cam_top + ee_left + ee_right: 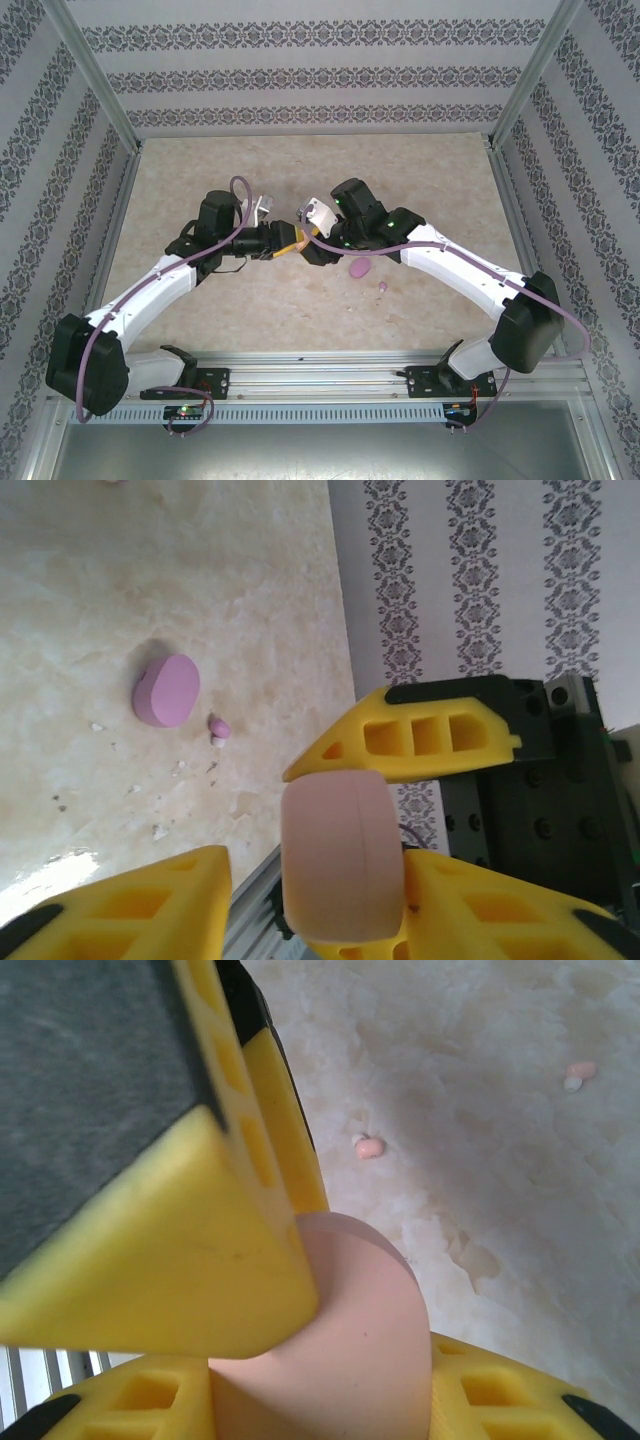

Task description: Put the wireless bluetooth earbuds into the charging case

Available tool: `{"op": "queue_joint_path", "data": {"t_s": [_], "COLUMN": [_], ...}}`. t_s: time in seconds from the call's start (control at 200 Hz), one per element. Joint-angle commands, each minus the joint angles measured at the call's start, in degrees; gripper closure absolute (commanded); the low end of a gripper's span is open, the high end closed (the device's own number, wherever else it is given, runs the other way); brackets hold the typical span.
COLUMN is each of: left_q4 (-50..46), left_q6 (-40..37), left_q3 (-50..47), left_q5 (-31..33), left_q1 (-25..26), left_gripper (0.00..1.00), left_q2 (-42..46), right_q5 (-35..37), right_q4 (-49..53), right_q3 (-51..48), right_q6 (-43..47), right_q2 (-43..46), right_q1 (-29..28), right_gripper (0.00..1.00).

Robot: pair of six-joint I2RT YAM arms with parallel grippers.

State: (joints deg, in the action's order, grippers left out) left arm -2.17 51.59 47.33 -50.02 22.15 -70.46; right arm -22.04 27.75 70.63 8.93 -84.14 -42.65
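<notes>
1. The right gripper [322,1385] is clenched on the pink case [345,1340], with both yellow fingers against its sides.
2. The left gripper [318,885] straddles the same case but is not clenched: 1 finger touches it and the other stands apart.
3. On the table [500,1210], the near pink earbud [369,1147] lies at 12 o'clock from the right jaws and the far pink earbud [578,1072] at 1 o'clock, both outside them.
4. The purple earbud [218,728] lies at 11 o'clock from the left jaws, just beside the purple case [167,690], at its 4 o'clock.
</notes>
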Motion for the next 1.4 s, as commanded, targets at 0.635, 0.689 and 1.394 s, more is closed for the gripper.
{"op": "queue_joint_path", "data": {"t_s": [0.635, 0.689, 1.394], "left_q4": [14.85, 16.08, 33.22], "left_q6": [9.09, 9.78, 21.23], "left_q3": [-1.71, -2.4, -5.37], "left_q5": [-1.1, -0.08, 4.45], "left_q1": [0.46, -0.04, -2.29], "left_gripper": [0.8, 0.8, 0.8], "left_q2": [-1.32, -1.39, 1.07], "right_q5": [-3.45, -2.52, -5.55], "right_q4": [1.05, 0.84, -24.64], "right_q3": [2.8, 2.67, -10.26], "right_q6": [-5.48, -9.47, -64.21], "right_q2": [0.93, 2.11, 12.55], "right_q1": [1.7, 2.75, 9.96], "right_gripper": [0.38, 0.35, 0.29]}}
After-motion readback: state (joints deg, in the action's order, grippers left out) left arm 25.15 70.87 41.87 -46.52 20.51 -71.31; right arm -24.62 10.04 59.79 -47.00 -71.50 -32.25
